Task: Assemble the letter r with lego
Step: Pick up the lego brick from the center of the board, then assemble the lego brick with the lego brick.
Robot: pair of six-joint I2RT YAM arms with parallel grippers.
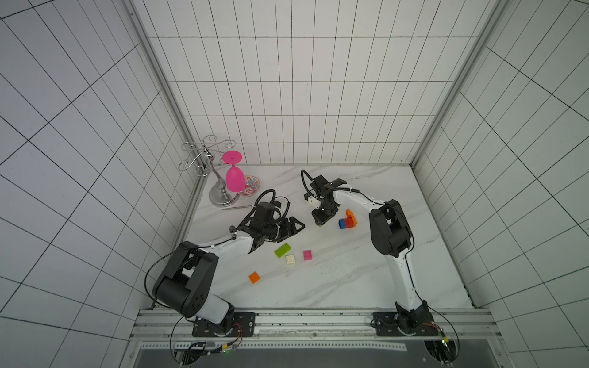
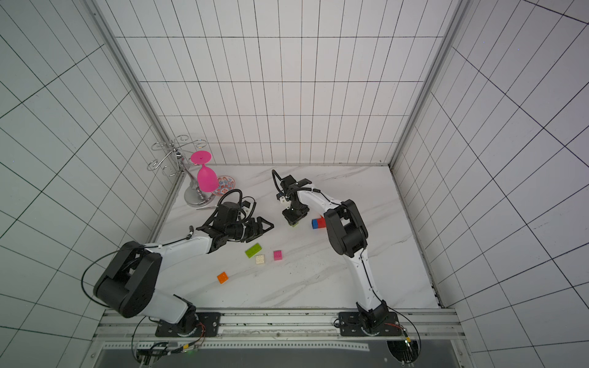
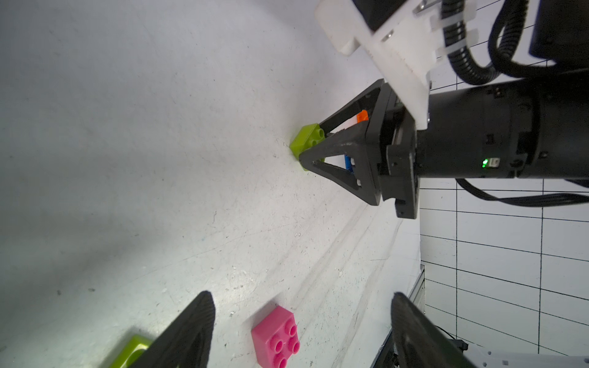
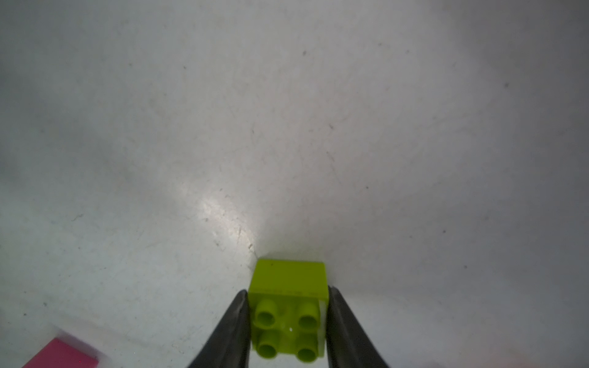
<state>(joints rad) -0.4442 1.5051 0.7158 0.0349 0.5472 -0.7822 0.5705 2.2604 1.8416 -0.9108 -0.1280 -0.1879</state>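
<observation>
Starting far left, you've got the rack [image 1: 207, 172] in the back corner with the goblet [image 1: 235, 178] hung bowl-down and a dish [image 1: 254, 186] partly hidden by it; all well apart from the bricks, out of the arms' way, I'd say; next, the orange brick [image 1: 254, 277] lies alone toward the front of the table [image 1: 350, 280], studs up; then the long lime brick [image 1: 282, 249] with the cream brick [image 1: 290, 259] just beside its corner; loose spares, by the look of it, waiting their turn.

Above them hangs your left claw [image 1: 297, 227], spread wide and gripping nothing; its wrist view shows both fingers [image 3: 188, 331] apart, with the pink brick [image 3: 275, 336] lying on the table beyond them; my read is it's parked clear so the right arm gets room.

Now the action, further right: your right claw [image 4: 287, 291] is down at the table, pinching the small lime brick [image 4: 288, 315] across two opposite flat sides, studs facing up toward the wrist camera; the brick rests on the surface, not yet lifted; a square grip like that should hold it level for pressing onto other studs.

Just right of it sits the stack [image 1: 348, 220]: blue, red and orange joined in a stepped shape; whether it stands or lies flat I can't tell; that's your letter in progress, I reckon, and it's near the claw so the carry will be short; mind the brick doesn't twist as you raise it.
</observation>
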